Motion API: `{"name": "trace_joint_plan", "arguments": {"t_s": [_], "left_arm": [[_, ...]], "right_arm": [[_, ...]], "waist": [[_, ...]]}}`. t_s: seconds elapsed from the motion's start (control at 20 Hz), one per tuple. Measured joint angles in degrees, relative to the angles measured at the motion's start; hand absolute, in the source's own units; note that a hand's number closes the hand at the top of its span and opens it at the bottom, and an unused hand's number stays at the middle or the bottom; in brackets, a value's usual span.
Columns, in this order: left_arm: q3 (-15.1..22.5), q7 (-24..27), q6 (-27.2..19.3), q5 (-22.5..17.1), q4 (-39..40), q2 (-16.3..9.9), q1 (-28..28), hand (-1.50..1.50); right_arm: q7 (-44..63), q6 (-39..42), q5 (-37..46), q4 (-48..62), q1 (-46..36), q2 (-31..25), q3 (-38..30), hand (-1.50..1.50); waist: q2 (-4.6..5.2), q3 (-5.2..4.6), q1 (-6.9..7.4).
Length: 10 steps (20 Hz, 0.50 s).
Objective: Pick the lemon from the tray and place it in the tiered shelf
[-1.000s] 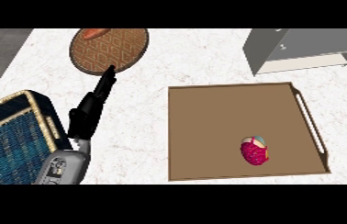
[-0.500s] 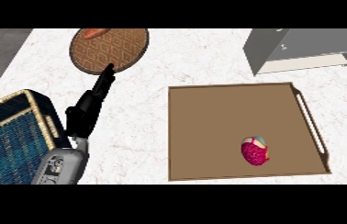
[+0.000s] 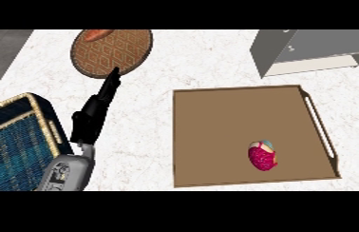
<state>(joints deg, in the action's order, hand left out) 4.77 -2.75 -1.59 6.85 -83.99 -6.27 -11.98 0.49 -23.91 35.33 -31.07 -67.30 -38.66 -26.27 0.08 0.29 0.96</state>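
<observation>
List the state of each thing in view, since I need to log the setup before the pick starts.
left hand: open, fingers straight, above the counter, holding nothing
fruit: pink-red, lying in the tray, untouched
tray: flat on the counter
tiered shelf: grey, at the far right
round plate: holds an orange item
blue basket: at the left edge

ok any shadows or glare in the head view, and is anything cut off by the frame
Head view: lighting is flat and even, with no glare on the marble counter; the tray and the pink-red object in it cast no clear shadow. The grey shelf at top right, the plate at top and the blue basket at left are cropped. Only the left hand shows, fingers straight.
</observation>
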Motion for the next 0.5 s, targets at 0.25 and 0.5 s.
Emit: {"name": "trace_joint_plan", "arguments": {"t_s": [0.25, 0.5], "left_arm": [[-0.32, 1.35, 0.65, 0.27, 0.47, -0.36, 0.34, 0.00], [-0.79, 0.55, 1.30, -0.15, -0.09, -0.58, 0.48, 0.00]], "right_arm": [[-1.09, 4.34, -3.55, 0.53, -1.35, -1.02, -1.32, -1.50], [0.67, 5.46, -7.32, -0.77, -3.62, -2.62, -3.91, -1.50]], "waist": [[-0.13, 0.13, -0.05], [-0.20, 0.07, -0.23]]}}
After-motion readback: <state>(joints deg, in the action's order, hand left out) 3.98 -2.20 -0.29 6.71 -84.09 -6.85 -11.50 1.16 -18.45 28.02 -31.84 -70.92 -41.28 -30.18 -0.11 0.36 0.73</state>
